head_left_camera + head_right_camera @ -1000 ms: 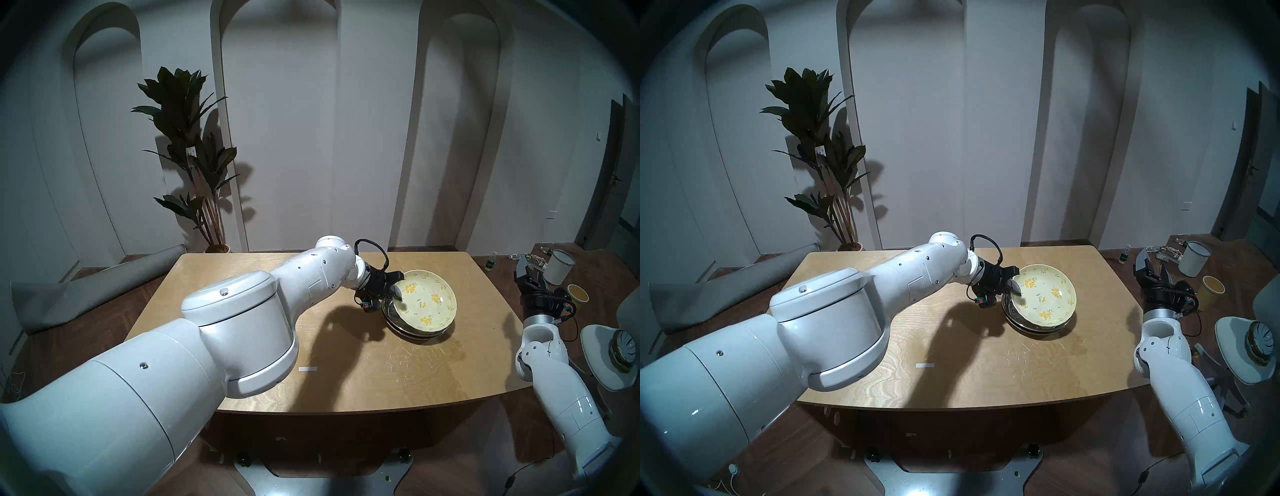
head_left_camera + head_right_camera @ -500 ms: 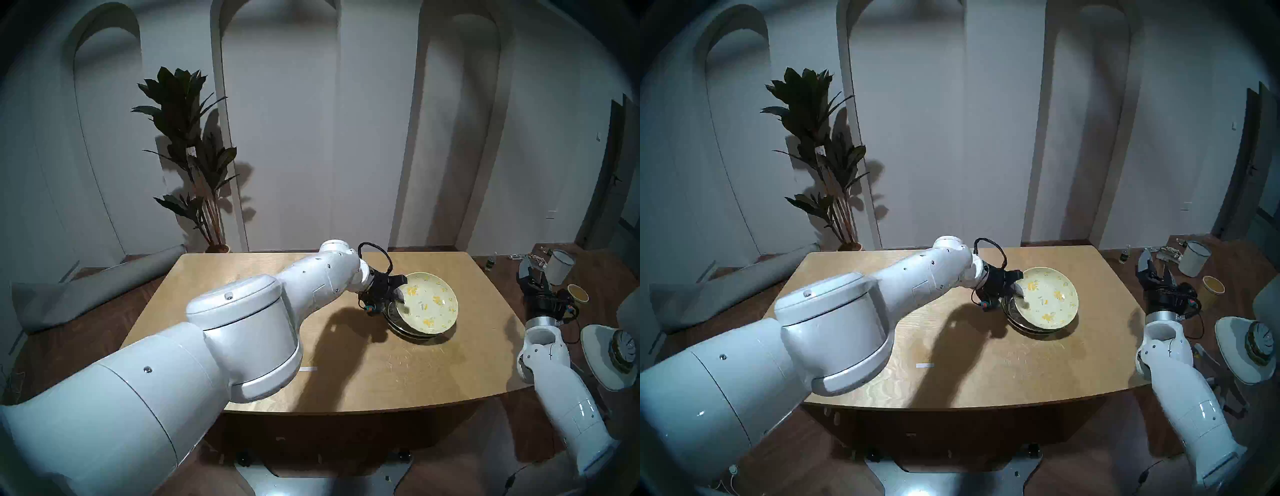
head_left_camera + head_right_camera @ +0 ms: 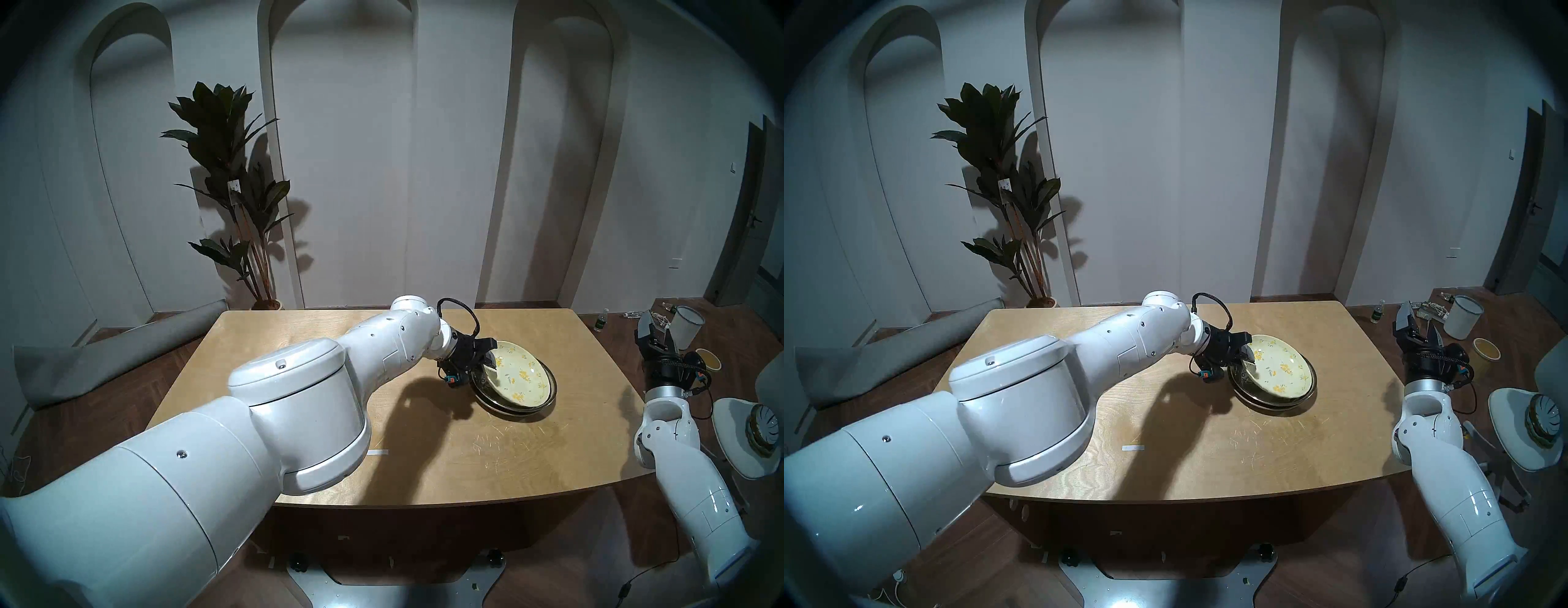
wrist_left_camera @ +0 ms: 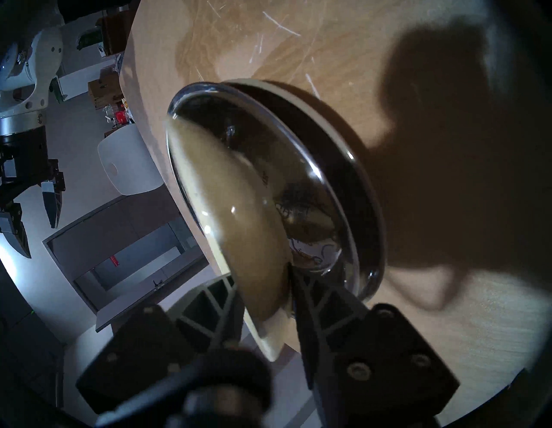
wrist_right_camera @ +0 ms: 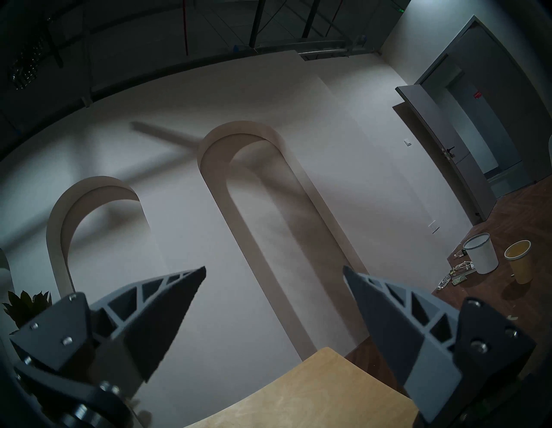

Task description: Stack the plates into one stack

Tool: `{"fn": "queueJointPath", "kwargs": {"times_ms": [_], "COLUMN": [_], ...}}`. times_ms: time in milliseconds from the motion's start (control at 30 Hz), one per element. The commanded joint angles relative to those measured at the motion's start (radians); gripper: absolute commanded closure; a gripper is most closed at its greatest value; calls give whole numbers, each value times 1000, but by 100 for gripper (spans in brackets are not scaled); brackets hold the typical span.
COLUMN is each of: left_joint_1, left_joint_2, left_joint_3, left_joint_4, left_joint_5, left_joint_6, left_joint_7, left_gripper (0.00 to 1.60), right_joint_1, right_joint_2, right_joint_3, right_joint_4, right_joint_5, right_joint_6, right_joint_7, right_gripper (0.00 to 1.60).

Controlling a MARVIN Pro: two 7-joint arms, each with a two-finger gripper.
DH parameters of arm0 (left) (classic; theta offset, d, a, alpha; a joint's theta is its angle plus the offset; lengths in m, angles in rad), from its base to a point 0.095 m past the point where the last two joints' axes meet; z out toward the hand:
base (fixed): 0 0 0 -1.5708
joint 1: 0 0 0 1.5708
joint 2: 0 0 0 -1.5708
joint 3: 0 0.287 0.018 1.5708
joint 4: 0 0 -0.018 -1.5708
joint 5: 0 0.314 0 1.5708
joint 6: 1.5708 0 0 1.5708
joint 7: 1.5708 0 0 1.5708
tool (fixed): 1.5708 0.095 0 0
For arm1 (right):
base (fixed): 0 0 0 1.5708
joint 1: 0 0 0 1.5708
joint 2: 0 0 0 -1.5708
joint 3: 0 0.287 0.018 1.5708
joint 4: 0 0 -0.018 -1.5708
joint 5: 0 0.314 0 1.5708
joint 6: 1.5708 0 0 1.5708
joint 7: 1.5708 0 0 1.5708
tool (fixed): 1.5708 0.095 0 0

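Bench (image 3: 322, 335): carries the whole stack, just right of middle.
Steel plate (image 3: 481, 388): sits on the olive plate (image 4: 307, 98).
Floral plate (image 3: 524, 375): nested on top, left rim between the left gripper (image 3: 488, 368) jaws; whether they grip it I cannot tell. Part them fully, withdraw left without dragging.
Right gripper (image 5: 273, 302): jaws wide, empty, off the bench's right edge.

Three plates sit piled just right of the table's middle. On top, the pale yellow floral plate (image 3: 521, 374) lies inside the shiny steel plate (image 3: 547, 395), its left edge a touch raised, its right edge down in the steel one. The steel plate's cartoon print peeks out underneath (image 4: 307, 239). At the bottom, the flat olive-beige plate (image 4: 325, 112) shows only its rim.
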Motion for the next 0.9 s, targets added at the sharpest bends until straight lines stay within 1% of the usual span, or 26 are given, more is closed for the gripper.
{"fn": "queueJointPath", "kwargs": {"times_ms": [0,67,100,267,367,400,467,500,567,800,867], "left_joint_1": [-24,-26,-28,-39,-49,-53,-61,-64,-73,-102,-108], "left_joint_2": [-4,-2,-1,4,8,10,13,14,18,36,45], "left_joint_3": [7,8,9,15,21,24,28,29,32,44,47], "left_joint_4": [-1,-1,0,-1,-1,-1,-1,-2,-3,-3,-2], "left_joint_5": [10,11,13,27,39,44,52,55,60,81,87], "left_joint_6": [13,14,16,23,30,32,36,38,42,54,60], "left_joint_7": [2,3,3,3,3,2,4,5,7,10,12], "left_gripper": [80,76,65,62,46,44,27,23,33,30,31], "right_joint_1": [6,6,6,8,10,10,11,12,14,22,25], "right_joint_2": [4,4,4,4,3,3,3,4,3,4,4], "right_joint_3": [14,15,15,16,15,15,15,15,14,13,11], "right_joint_4": [-24,-24,-25,-26,-28,-28,-28,-28,-29,-33,-36], "right_joint_5": [-1,-2,-2,-5,-7,-7,-8,-9,-9,-13,-14], "right_joint_6": [-11,-11,-11,-11,-10,-10,-10,-9,-9,-7,-6], "right_joint_7": [-3,-3,-3,-3,-3,-3,-3,-3,-2,-1,0], "right_gripper": [0,0,0,0,0,0,0,0,0,0,0]}}
